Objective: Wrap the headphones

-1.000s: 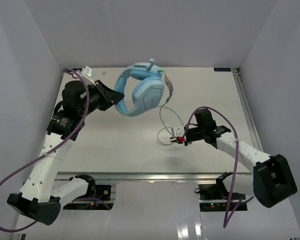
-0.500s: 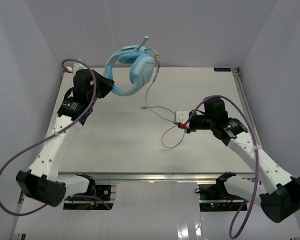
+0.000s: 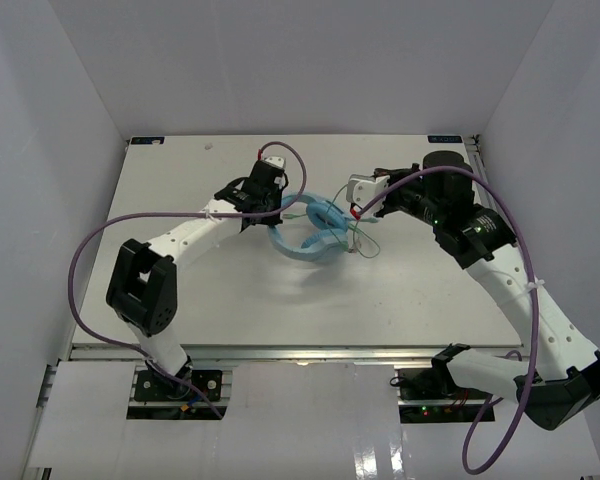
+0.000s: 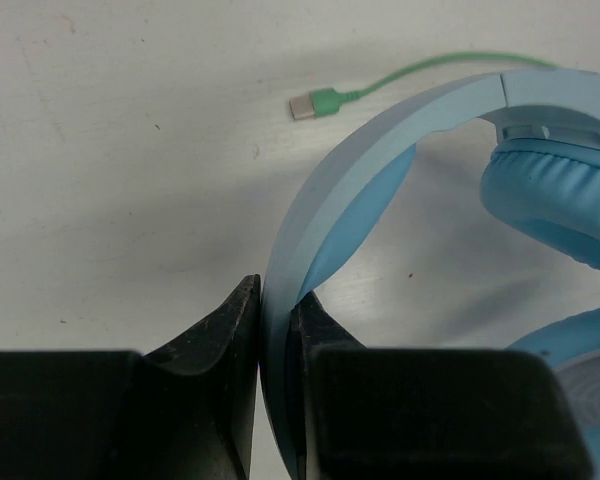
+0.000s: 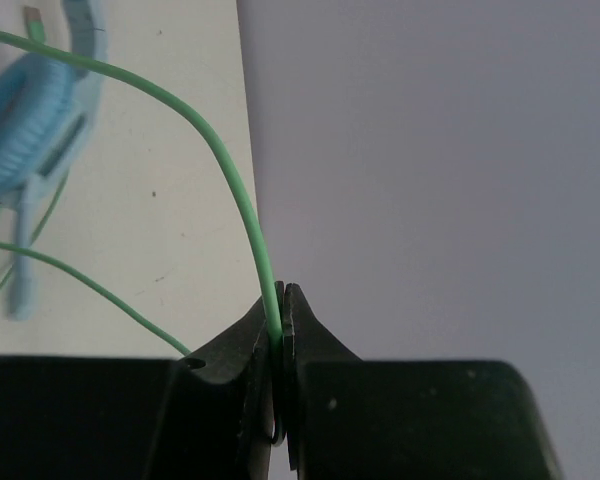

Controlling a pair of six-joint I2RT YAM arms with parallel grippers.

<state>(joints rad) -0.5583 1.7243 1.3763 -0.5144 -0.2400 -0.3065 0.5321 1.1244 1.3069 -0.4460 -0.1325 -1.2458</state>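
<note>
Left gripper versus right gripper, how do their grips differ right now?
The left gripper clamps the broad light blue headband; the right gripper pinches the thin green cable. The left gripper is held apart by the band's thickness; the right gripper is almost fully closed. Both are shut on parts of the same headphones.

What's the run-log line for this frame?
left claw: shut on headband | right claw: shut on cable | headphones: between the two claws | plug: free end, ungripped
</note>
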